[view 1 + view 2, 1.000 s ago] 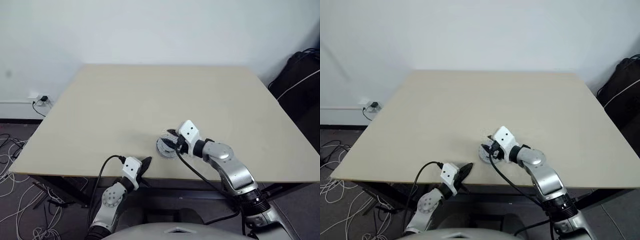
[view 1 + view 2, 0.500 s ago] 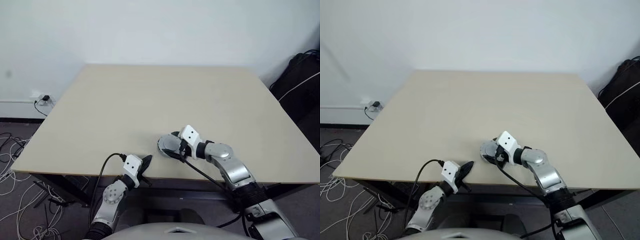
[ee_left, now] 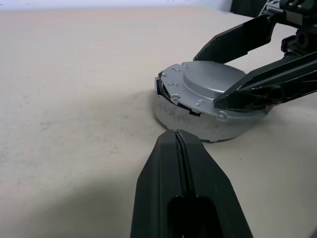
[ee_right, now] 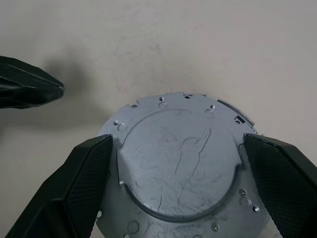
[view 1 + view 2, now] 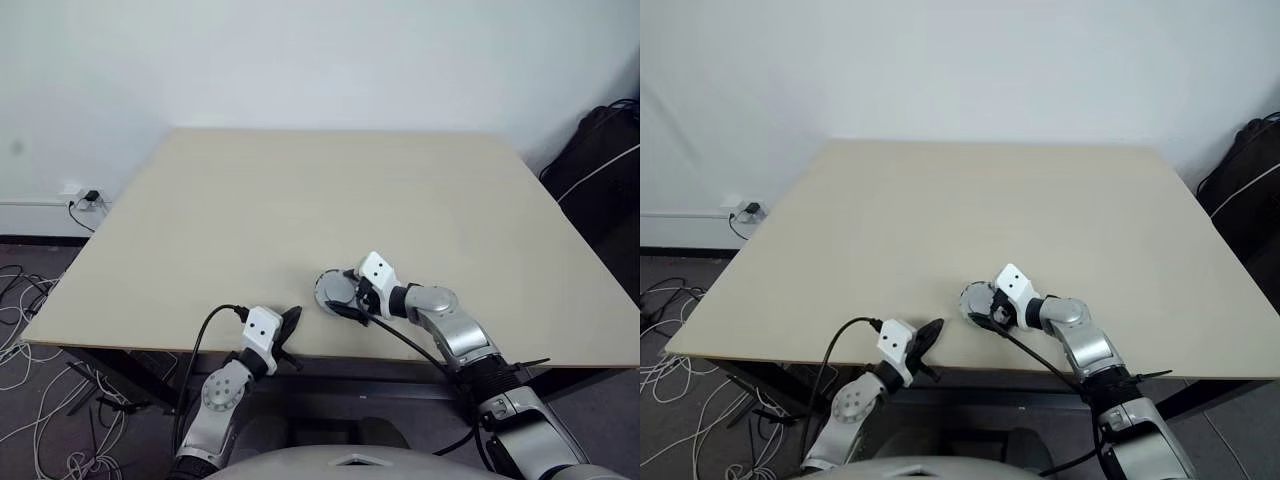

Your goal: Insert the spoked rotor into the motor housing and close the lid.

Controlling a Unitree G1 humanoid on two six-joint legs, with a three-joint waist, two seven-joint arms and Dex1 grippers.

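Observation:
The lid (image 4: 181, 163), its smooth grey face with the raised middle upward, lies flat on the motor housing, whose pale round wall (image 3: 198, 124) shows beneath it. A dark gap shows at one edge of the lid. The spoked rotor is hidden. My right gripper (image 4: 178, 141) is open, its black fingers (image 4: 74, 198) spread wide over the two sides of the lid. My left gripper (image 3: 177, 135) is shut and empty, a short way in front of the housing, near the table's front edge (image 5: 300, 355).
The beige table (image 5: 320, 200) stretches far and wide behind the housing. A black bag (image 5: 600, 160) sits off its right side. Cables (image 5: 25, 300) lie on the floor to the left, below a wall socket.
The right gripper has sunk and opened. The lid, held tilted a second ago, now lies flat on the housing. The left gripper has stayed shut and hardly moved.

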